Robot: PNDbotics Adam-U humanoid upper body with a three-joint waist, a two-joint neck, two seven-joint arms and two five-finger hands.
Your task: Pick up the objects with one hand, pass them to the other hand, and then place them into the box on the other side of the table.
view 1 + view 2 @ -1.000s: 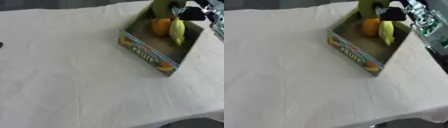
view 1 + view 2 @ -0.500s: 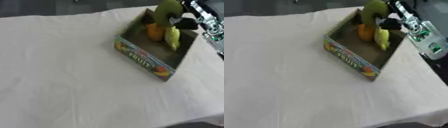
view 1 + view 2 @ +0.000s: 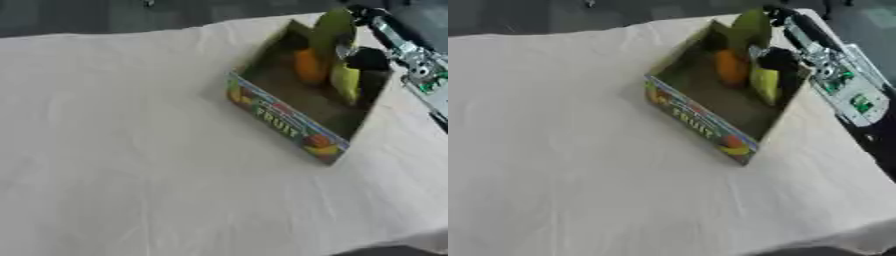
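Right hand: the right hand (image 3: pixel 779 59) came in from the upper right and hung over the far end of the box, dark and blurred; the green object was between its fingers, but whether they were spread or curled round it I could not tell.
Right forearm: the forearm (image 3: pixel 833 80) ran away from the box's far right corner, silver with green patches, slanting down toward the right edge, which suited a reach in from the box's own side.
Yellow-green object: a long yellow-green object (image 3: pixel 764 85) stood nearly upright just under the hand, inside the box against the right wall; it was already in place there, not held by the hand.
Orange object: an orange object (image 3: pixel 730 68) lay inside the box just left of the yellow-green one, seemingly already delivered.
Green object: a larger green object (image 3: pixel 751 26) was between the right hand's fingers, over the far end of the box, partly above the rim.
Box: the box (image 3: pixel 696 121), its near wall printed with fruit lettering, lay askew on the right side of the table, open top upward so things could be lowered in.
Table: the table (image 3: pixel 114 150) was covered in a pale cloth.
Left hand: not visible in either view.
Task judgement: placing looked well advanced, with three objects at the box.
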